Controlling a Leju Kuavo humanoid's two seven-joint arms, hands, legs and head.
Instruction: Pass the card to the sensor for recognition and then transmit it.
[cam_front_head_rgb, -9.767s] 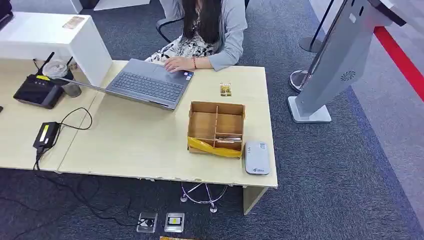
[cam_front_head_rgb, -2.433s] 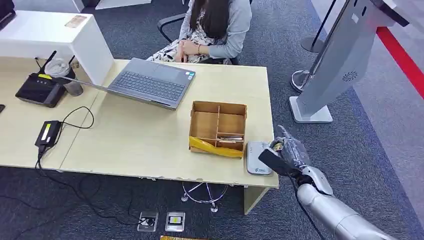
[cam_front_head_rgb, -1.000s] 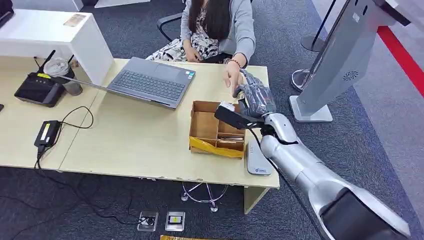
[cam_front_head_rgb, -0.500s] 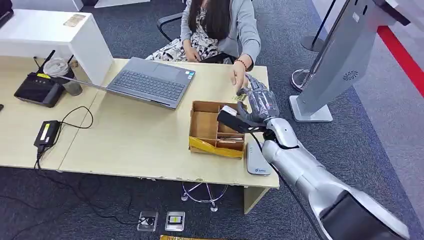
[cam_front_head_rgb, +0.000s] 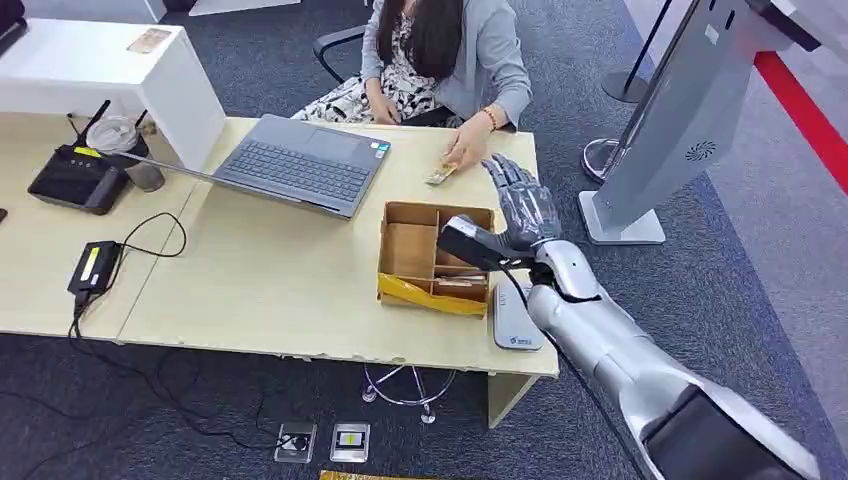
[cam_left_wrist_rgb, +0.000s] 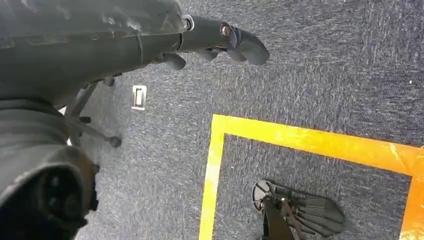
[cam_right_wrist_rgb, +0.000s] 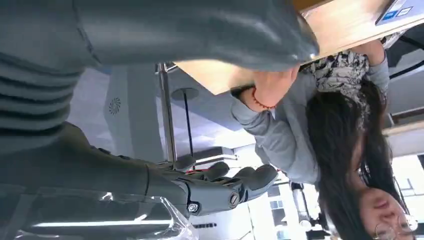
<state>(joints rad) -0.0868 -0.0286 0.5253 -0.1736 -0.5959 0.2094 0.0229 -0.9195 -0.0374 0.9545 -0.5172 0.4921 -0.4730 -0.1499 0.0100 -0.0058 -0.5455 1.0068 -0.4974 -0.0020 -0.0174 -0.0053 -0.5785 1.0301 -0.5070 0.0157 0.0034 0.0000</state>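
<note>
Right hand empty, sensor half-hidden

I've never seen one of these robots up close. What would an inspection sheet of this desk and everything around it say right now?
Surface: pale wooden desk.
Job's things: card in the person's hand; white sensor at the desk's near corner.
Clutter: cardboard box, laptop, router, plastic cup.
Hands: right hand open, above the box's far corner; left hand hanging over carpet.
Cables: black adapter with its lead.
Surroundings: seated person, grey kiosk, yellow floor tape.
</note>
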